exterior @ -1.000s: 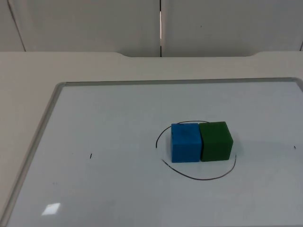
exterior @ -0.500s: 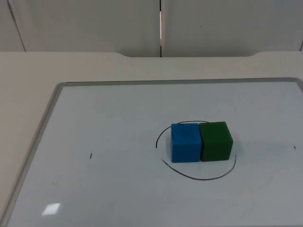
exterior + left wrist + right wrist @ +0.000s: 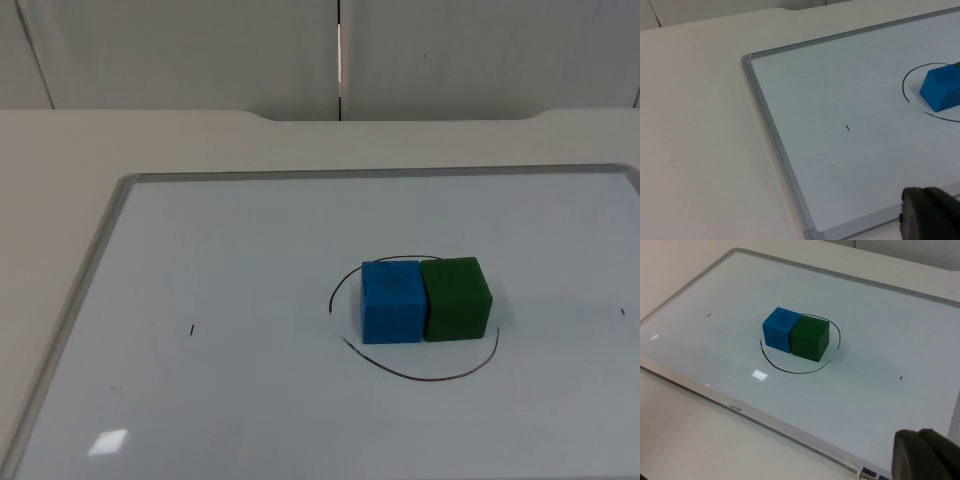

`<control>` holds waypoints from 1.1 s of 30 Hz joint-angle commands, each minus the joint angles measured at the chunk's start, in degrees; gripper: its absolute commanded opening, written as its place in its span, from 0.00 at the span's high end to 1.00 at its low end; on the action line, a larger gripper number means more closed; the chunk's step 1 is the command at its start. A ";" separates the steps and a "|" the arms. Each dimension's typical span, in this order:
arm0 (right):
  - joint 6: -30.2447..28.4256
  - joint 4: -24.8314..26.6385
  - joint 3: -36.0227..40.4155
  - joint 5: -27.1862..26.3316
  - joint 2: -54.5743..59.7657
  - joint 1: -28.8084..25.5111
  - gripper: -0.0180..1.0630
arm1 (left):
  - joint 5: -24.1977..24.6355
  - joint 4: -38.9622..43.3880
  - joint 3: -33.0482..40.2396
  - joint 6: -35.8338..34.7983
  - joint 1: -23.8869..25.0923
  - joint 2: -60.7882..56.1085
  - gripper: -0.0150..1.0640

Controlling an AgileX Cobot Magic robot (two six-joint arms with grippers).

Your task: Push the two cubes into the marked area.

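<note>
You see the blue cube point(image 3: 391, 301) touching the green cube point(image 3: 457, 298), both inside the drawn ring point(image 3: 414, 371), nearer the whiteboard's point(image 3: 250, 230) right edge. Both grippers are empty.
</note>
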 commanded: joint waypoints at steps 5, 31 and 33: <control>-0.41 -0.15 0.13 -0.10 -0.26 -0.02 0.82 | -0.71 0.04 0.26 -0.10 0.12 -0.21 0.99; -0.41 -0.15 0.13 -0.10 -0.26 -0.02 0.22 | -0.71 0.04 0.26 -0.13 0.12 -0.21 0.11; -0.41 -0.15 0.13 -0.10 -0.26 -0.02 0.22 | -0.71 0.04 0.26 -0.13 0.12 -0.21 0.10</control>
